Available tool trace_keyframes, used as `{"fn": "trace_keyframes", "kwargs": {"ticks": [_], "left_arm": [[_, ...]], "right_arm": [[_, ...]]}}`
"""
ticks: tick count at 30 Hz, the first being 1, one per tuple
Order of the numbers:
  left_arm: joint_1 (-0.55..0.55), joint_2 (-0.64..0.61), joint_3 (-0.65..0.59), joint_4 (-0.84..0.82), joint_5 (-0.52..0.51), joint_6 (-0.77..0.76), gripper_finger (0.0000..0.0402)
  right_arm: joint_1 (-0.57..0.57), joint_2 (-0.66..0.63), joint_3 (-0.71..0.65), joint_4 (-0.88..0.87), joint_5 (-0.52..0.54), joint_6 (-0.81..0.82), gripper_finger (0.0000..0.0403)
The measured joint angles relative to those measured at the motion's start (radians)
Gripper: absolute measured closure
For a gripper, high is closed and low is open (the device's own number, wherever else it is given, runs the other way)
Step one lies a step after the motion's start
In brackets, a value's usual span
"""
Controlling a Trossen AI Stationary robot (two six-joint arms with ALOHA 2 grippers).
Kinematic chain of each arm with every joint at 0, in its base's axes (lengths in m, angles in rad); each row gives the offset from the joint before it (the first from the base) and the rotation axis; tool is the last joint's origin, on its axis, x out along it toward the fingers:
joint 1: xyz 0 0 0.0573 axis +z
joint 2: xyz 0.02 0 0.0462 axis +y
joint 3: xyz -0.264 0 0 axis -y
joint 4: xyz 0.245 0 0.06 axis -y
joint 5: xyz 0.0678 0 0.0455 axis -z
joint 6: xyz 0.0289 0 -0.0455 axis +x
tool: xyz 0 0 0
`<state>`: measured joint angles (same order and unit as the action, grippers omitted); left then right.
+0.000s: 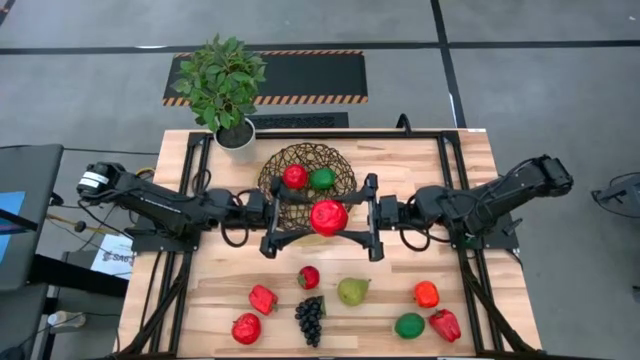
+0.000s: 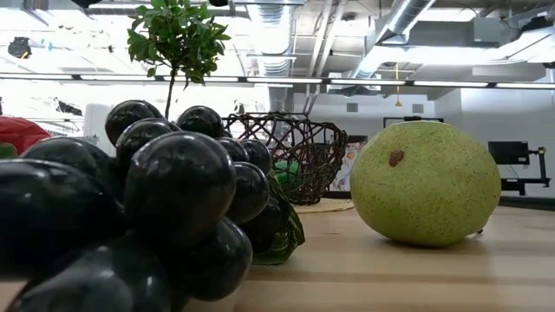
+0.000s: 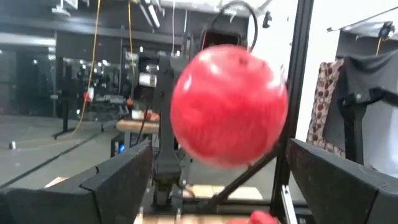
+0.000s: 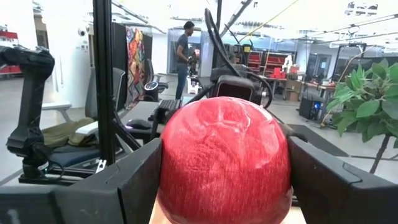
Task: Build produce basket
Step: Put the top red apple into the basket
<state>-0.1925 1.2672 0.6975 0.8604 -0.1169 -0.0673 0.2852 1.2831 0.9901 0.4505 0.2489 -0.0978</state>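
From above, a big red apple [image 1: 329,216] is seen between the two claws, just in front of the basket [image 1: 307,172], which sits on the wooden surface [image 1: 470,310] toward the back — a red piece [image 1: 295,177] and a green piece [image 1: 322,179] are already lying in it. The right claw [image 1: 372,217] is closed on the apple from one side, while the left claw [image 1: 272,217] is spread wide open with the apple at its mouth. The rest of the produce is laid out along the front: a pear [image 1: 352,291], a grape bunch [image 1: 310,319], a lime-green piece [image 1: 409,325] and several red and orange bits. A potted plant [image 1: 226,85] stands beside the basket. At table height, the grapes [image 2: 156,217] and pear [image 2: 427,183] fill the front, with the basket [image 2: 290,152] behind. In the left wrist view the apple [image 3: 229,106] is seen between open fingers [image 3: 118,180], not touched. In the right wrist view the apple [image 4: 225,163] is pinched by both fingers [image 4: 130,186] — a person [image 4: 185,50] is standing far off.
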Motion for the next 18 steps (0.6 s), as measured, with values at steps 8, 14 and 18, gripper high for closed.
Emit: {"fn": "trace_keyframes", "kwargs": {"ticks": [8, 14, 18], "left_arm": [[0.015, 0.015, 0.0, 0.023, 0.038, -0.006, 0.0044], [0.029, 0.07, 0.045, 0.025, 0.066, -0.022, 0.0044], [0.029, 0.084, 0.086, -0.004, 0.098, -0.005, 0.0044]], "right_arm": [[0.0, 0.0, 0.0, -0.009, 0.0, 0.003, 0.0091], [0.0, 0.011, 0.001, -0.004, 0.001, 0.01, 0.0091], [0.0, 0.016, 0.0, -0.02, 0.001, 0.014, 0.0091]]}}
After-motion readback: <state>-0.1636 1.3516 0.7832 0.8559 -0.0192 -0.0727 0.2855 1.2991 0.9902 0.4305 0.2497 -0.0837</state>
